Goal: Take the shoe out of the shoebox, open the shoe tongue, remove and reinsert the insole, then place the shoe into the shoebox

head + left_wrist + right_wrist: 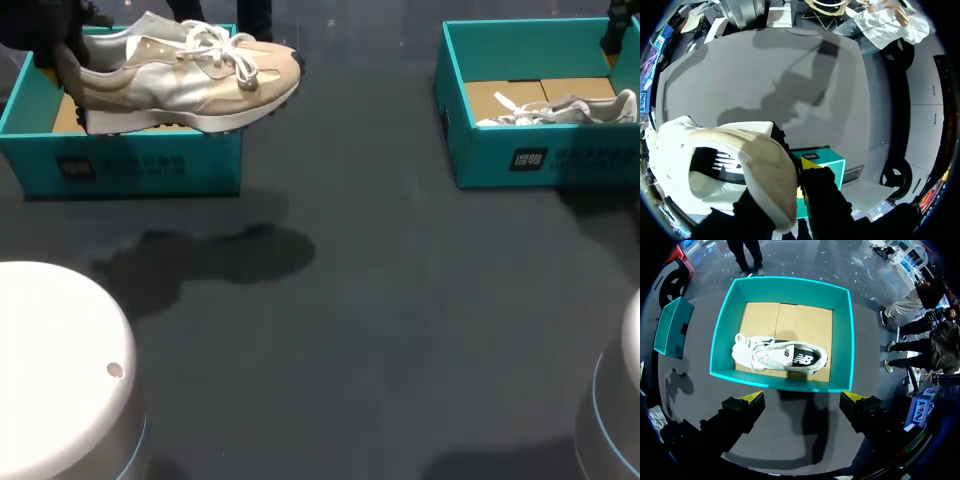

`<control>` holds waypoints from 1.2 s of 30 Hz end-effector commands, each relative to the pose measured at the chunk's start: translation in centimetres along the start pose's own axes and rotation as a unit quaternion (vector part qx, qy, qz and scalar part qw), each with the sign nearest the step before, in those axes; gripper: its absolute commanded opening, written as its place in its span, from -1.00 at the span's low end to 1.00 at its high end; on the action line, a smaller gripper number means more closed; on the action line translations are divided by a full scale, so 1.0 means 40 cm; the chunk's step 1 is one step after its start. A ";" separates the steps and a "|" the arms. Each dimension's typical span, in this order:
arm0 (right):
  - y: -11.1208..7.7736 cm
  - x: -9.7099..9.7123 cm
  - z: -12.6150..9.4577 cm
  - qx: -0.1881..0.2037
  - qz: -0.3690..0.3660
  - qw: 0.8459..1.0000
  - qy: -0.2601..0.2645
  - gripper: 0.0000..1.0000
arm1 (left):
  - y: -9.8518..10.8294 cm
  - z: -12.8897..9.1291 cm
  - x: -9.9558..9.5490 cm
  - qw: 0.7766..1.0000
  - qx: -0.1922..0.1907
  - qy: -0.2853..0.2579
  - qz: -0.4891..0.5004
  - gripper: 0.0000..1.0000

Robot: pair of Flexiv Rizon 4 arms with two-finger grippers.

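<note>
the left pincer [786, 186] is clamped on the heel of a beige and white sneaker [190, 75], one yellow-tipped finger pressed against the heel's outer side in the left wrist view while the other is hidden behind the shoe. the sneaker hangs level over the teal shoebox [130, 165] at the far left of the dark surface [380, 330], laces up, its toe jutting past the box's right wall and its sole showing above the front wall; whether the sole touches the rim cannot be told. the shoe's shadow falls on the surface in front of the box. well apart, at the far right, a second teal shoebox [540, 160] holds a white sneaker [565, 110] standing on its sole on the cardboard floor. the right pincer [802, 400] hangs above that box's near wall, its fingers spread wide apart and holding nothing.
</note>
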State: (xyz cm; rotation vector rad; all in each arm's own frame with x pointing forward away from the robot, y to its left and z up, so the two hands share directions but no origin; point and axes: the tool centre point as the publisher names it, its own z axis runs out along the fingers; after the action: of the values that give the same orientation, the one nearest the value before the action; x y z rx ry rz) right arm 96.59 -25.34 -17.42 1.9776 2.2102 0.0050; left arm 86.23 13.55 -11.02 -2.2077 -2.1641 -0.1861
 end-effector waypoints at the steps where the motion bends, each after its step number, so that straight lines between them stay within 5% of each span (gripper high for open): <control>1: -0.002 0.000 -0.001 0.000 0.000 1.000 0.000 1.00 | -0.019 -0.002 0.009 0.999 -0.032 -0.003 0.000 -1.00; 9: -0.002 0.000 -0.001 0.000 0.000 1.000 0.000 1.00 | -0.019 -0.002 0.009 0.999 -0.032 -0.003 0.000 -1.00; 18: -0.002 0.000 -0.001 0.000 0.000 1.000 0.000 1.00 | -0.197 0.070 -0.163 0.997 -0.005 -0.015 0.075 -1.00; 30: -0.002 0.000 -0.001 0.000 0.000 1.000 0.000 1.00 | -0.283 0.151 -0.323 0.997 0.050 0.028 0.051 -1.00; 36: -0.002 0.000 -0.001 0.000 0.000 1.000 0.000 1.00 | -0.283 0.151 -0.323 0.997 0.050 0.028 0.051 -1.00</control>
State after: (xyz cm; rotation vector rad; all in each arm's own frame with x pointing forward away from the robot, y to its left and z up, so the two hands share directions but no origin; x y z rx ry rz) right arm 96.59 -25.33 -17.43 1.9776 2.2103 0.0049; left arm 74.44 2.23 -19.40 -2.2424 -1.9968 -0.1322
